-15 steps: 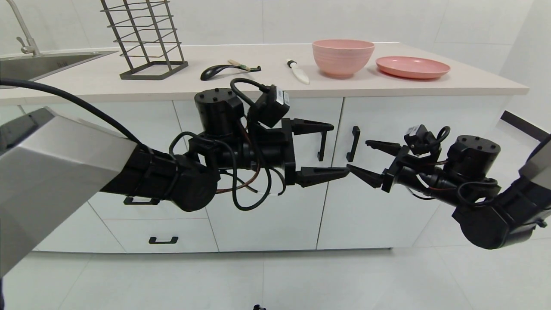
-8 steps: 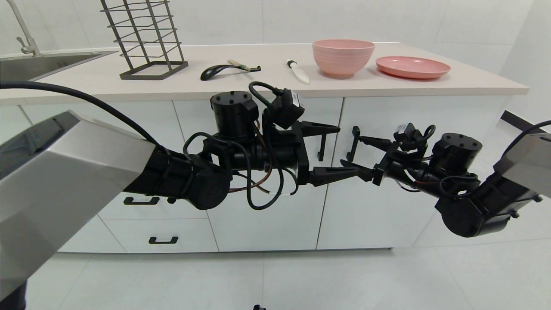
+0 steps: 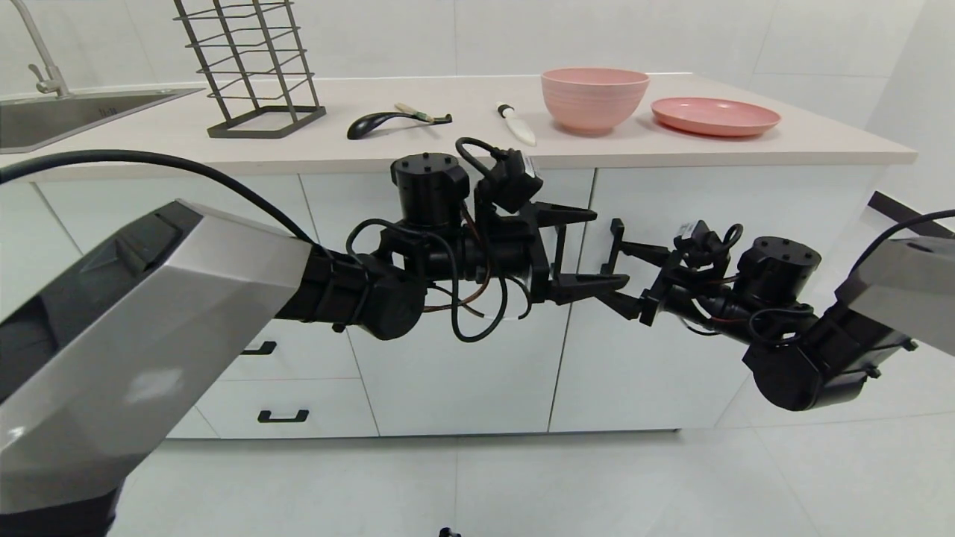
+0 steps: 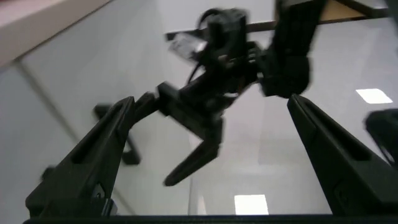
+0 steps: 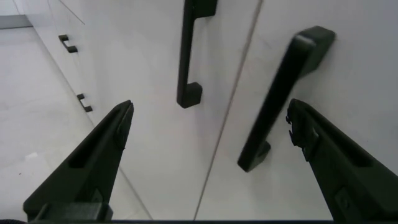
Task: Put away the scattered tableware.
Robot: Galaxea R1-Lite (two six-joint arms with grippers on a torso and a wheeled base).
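Note:
On the beige counter (image 3: pixel 186 138) lie a pink bowl (image 3: pixel 595 99), a pink plate (image 3: pixel 715 115), a white-bladed knife (image 3: pixel 516 124), a black spoon (image 3: pixel 384 121) and a small wooden utensil (image 3: pixel 414 112). Both arms hang below the counter edge, in front of the white cabinet doors. My left gripper (image 3: pixel 608 248) (image 4: pixel 210 102) is open and holds nothing. My right gripper (image 3: pixel 608 267) (image 5: pixel 210 107) is open too, tip to tip with the left one, close to the two black door handles (image 5: pixel 189 53) (image 5: pixel 283 99). Seen from the left wrist, the right gripper (image 4: pixel 161 140) faces it.
A black wire dish rack (image 3: pixel 250 67) stands at the counter's back left, with a steel sink (image 3: pixel 67 112) and tap farther left. Drawers with black handles (image 3: pixel 283 415) sit low on the left. White tiled floor lies open below the arms.
Both arms have pushed forward toward the cabinet doors. The left gripper slid right, the right gripper slid left, and their fingertips now nearly meet by the handles.

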